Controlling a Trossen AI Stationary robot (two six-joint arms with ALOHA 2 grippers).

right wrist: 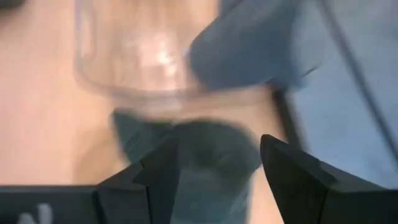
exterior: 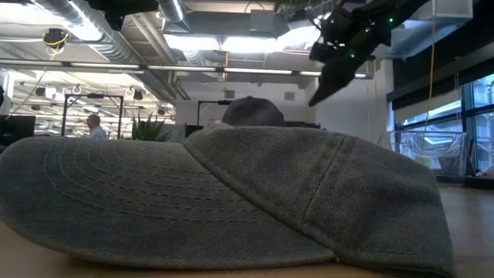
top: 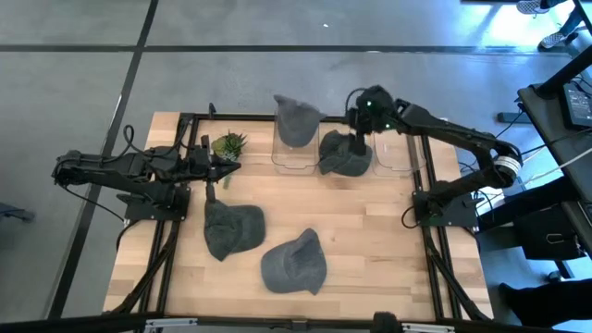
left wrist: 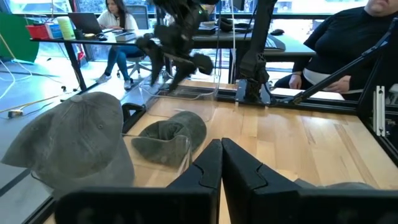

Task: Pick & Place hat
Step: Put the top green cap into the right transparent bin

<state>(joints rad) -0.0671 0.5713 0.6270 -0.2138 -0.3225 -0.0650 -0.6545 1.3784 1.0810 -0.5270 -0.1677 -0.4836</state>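
Several grey caps are in view. One cap sits in the left clear bin. Another cap lies on the table between the two clear bins. Two more caps rest flat on the wooden table; one of them fills the low view. My right gripper hangs open in the air above the cap between the bins, clear of it. My left gripper is shut and waits high near the table's left side.
A second clear bin stands to the right of the left one. A small green plant stands at the far left of the table, close to my left gripper. People sit at desks beyond the table.
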